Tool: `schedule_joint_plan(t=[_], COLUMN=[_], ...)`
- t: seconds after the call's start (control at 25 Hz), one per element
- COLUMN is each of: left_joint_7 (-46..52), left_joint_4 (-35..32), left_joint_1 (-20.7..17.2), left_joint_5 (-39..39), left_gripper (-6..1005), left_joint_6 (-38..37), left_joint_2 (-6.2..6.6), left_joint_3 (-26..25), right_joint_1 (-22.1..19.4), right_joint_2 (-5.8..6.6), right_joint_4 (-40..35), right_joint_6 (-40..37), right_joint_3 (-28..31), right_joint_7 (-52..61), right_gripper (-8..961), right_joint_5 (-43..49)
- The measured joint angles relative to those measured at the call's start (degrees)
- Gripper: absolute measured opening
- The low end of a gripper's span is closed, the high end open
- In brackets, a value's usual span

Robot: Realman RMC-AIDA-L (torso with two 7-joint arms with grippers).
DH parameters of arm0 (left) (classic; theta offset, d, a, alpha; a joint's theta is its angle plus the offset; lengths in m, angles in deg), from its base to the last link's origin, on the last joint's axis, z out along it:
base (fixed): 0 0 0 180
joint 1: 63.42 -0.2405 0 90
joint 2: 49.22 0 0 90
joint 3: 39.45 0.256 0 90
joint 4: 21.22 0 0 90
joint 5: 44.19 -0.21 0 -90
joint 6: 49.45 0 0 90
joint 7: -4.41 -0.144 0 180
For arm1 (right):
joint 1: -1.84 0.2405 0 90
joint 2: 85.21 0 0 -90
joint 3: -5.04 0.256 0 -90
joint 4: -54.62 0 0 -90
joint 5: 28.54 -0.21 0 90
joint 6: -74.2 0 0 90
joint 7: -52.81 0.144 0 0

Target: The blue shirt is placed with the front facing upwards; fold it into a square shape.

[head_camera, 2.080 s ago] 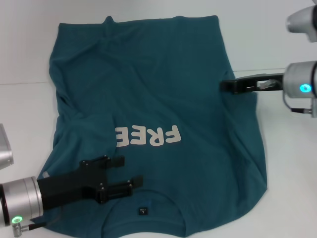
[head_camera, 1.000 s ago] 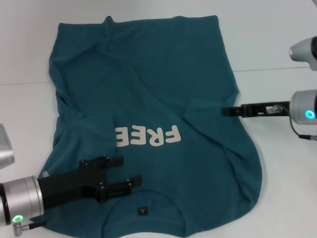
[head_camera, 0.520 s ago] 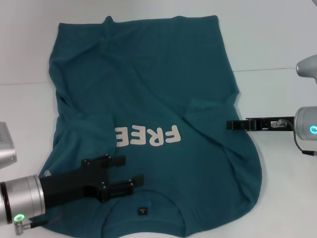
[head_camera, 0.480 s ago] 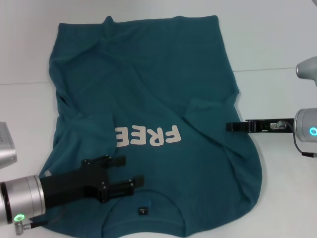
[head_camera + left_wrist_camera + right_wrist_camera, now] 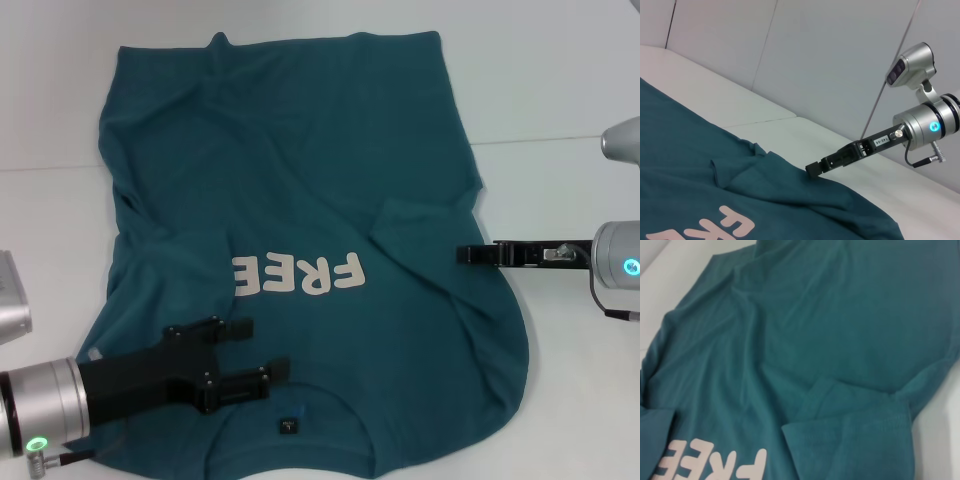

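Note:
The blue shirt (image 5: 300, 170) lies flat on the white table, front up, with its "FREE" lettering (image 5: 300, 273) and small dark neck label (image 5: 288, 425) on my near side. Its right sleeve (image 5: 425, 215) is folded in over the body, as the right wrist view (image 5: 855, 440) also shows. The left sleeve (image 5: 175, 245) is folded in too. My left gripper (image 5: 266, 347) is open and empty, just above the shirt beside the collar. My right gripper (image 5: 462, 254) is at the shirt's right edge, below the folded sleeve; the left wrist view shows it (image 5: 812, 169) touching the cloth edge.
The white table (image 5: 560, 100) extends past the shirt on the right and at the back, with a seam line across it. A grey metal part (image 5: 10, 295) sits at the left edge. Pale wall panels stand behind the table.
The right sleeve has been folded in onto the shirt's body. My right gripper has moved toward me along the shirt's right edge. My left gripper has stayed almost still.

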Motion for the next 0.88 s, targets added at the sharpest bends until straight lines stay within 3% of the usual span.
schedule_joint_plan(t=[0.12, 0.76, 0.88], left_joint_7=[-0.08, -0.33, -0.34], left_joint_4=[0.0, 0.0, 0.0], left_joint_1=[-0.02, 0.22, 0.18], left_joint_5=[0.01, 0.03, 0.09], left_gripper=[843, 843, 843], left_joint_6=[-0.02, -0.18, -0.2], left_joint_2=[0.0, 0.0, 0.0], left_joint_3=[0.02, 0.05, 0.05], right_joint_1=[0.11, -0.23, -0.16], right_joint_2=[0.29, 0.7, 0.65], right_joint_4=[0.89, 1.8, 1.52], right_joint_6=[-0.15, -0.59, -1.77], right_joint_3=[-0.31, -0.16, -0.11], right_joint_7=[-0.24, -0.32, -1.41], right_gripper=[636, -1, 9], right_joint_5=[-0.18, -0.3, -0.54])
